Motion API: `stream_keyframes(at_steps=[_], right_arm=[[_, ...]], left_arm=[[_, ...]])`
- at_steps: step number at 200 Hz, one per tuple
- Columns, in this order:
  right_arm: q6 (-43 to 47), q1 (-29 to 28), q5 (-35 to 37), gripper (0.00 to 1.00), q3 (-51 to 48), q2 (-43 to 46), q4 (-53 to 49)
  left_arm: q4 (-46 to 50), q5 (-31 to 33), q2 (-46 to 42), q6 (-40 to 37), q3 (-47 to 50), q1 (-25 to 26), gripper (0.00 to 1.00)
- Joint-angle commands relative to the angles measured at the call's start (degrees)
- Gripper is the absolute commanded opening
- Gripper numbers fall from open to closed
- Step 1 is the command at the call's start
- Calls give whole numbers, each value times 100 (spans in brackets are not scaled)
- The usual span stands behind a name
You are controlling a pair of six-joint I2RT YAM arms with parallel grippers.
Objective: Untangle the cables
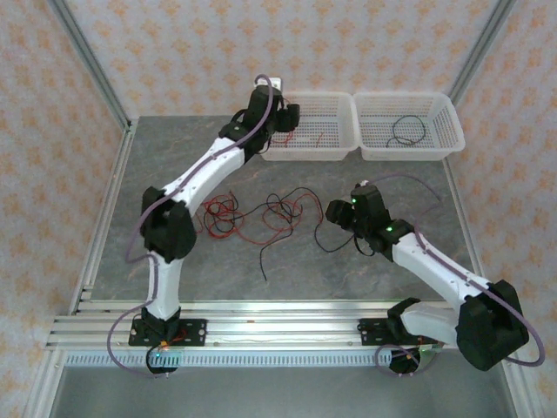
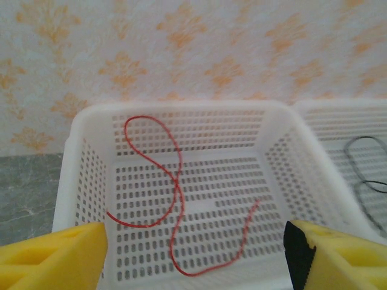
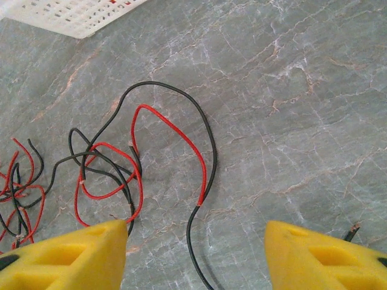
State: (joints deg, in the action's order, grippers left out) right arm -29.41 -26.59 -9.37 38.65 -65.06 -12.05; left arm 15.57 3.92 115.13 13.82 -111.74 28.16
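Note:
A tangle of thin red and black cables [image 1: 228, 214] lies on the grey table, with looser strands [image 1: 285, 209] spreading to its right. My left gripper [image 1: 284, 118] hangs open over the left white basket [image 2: 181, 109]. One red cable [image 2: 176, 181] lies loose on that basket's floor, and nothing sits between the left fingers [image 2: 72, 254]. My right gripper [image 1: 336, 212] hovers open just above the table. Below it a long black cable [image 3: 209, 139] and a red cable [image 3: 181, 136] loop together, the black one running between the yellow fingers [image 3: 91, 254].
A second white basket [image 1: 405, 94] stands beside the first at the back and holds a coiled black cable [image 1: 407, 131]. A single black strand [image 1: 265, 261] trails toward the front rail. Patterned walls close in the table on three sides.

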Motion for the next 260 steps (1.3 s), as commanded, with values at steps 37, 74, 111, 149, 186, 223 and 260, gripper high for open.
stream_keyframes(at_steps=[37, 74, 111, 149, 186, 223, 260], right_arm=[[-505, -354, 305, 61, -209, -225, 4], [-723, -812, 696, 61, -33, -938, 55], [-769, -1193, 1094, 59, 454, -1919, -69], [-803, -1515, 1429, 57, 1023, -2789, -351], [-865, -1704, 1707, 55, 1373, -3198, -662], [-908, -1734, 1771, 47, 1475, -3403, -729], [-918, -1744, 1788, 31, 1599, -3505, -796]], left_arm=[[-662, -61, -2392, 302, 2322, 201, 75], [-1045, -197, -3795, 759, 3985, 229, 75], [-1063, -206, -4771, 1044, 5066, 228, 74], [-1024, -52, -5487, 1161, 5731, 230, 74], [-880, 105, -5807, 1083, 5970, 228, 74], [-959, 81, -6008, 1052, 6140, 227, 74], [-986, 82, -6123, 1017, 6234, 217, 74]])
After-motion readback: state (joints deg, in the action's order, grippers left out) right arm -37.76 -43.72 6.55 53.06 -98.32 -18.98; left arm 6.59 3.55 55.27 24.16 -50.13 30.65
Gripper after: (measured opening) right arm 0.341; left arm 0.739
